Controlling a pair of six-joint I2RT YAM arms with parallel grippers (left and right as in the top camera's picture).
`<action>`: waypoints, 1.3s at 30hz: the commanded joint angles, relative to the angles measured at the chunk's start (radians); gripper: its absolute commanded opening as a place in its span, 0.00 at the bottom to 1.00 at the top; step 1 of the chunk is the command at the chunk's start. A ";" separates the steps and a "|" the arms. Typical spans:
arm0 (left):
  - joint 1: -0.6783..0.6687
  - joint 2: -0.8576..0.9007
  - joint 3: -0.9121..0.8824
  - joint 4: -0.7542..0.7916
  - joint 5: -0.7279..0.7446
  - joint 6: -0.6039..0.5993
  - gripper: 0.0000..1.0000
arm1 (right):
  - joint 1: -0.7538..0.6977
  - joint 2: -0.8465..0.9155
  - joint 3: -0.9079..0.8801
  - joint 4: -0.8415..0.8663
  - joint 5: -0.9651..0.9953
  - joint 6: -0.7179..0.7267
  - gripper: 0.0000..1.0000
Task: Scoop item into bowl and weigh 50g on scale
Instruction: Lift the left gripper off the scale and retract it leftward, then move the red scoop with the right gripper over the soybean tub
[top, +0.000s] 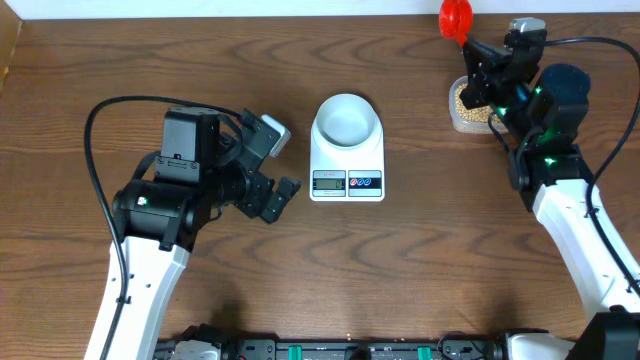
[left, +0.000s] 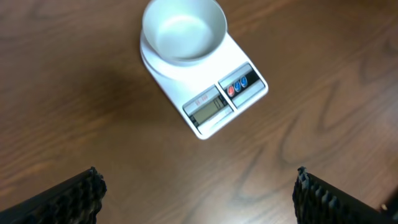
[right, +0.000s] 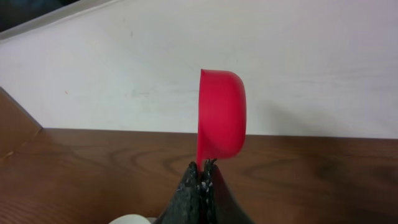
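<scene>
**Scoop held at the back of the table, bowl sits empty on the scale**

We see the right gripper (right: 203, 169) pinched tight on the short handle of a red scoop (right: 221, 118). The scoop's cup stands on edge above the fingertips, against a white wall (right: 112, 74). From this side we cannot tell whether the cup holds anything.

From overhead, that arm reaches to the far right corner of the table (top: 430, 260). A clear tub (top: 462, 122) of tan-yellow beans (top: 470, 112) lies just beneath it, partly hidden by the wrist.

The left gripper (left: 199, 196) hangs over the table with its jaws spread wide and nothing between them. It is aimed at the white scale (left: 214, 121), which lies mid-table, well apart from the tub.

The pale bowl (left: 184, 28) sits on the scale's platform, and its inside is bare. The grey display faces the robot beside a red and a blue button, and we cannot read it.
</scene>
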 joint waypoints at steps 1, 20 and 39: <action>0.004 -0.007 0.008 0.006 0.047 0.029 0.98 | -0.002 0.028 0.020 0.013 0.008 -0.016 0.01; 0.124 -0.006 0.099 -0.117 0.159 0.299 0.99 | -0.005 0.034 0.020 -0.024 -0.163 -0.016 0.01; 0.125 -0.005 0.111 -0.122 0.186 0.323 0.99 | -0.120 0.026 0.207 -0.470 -0.325 -0.179 0.01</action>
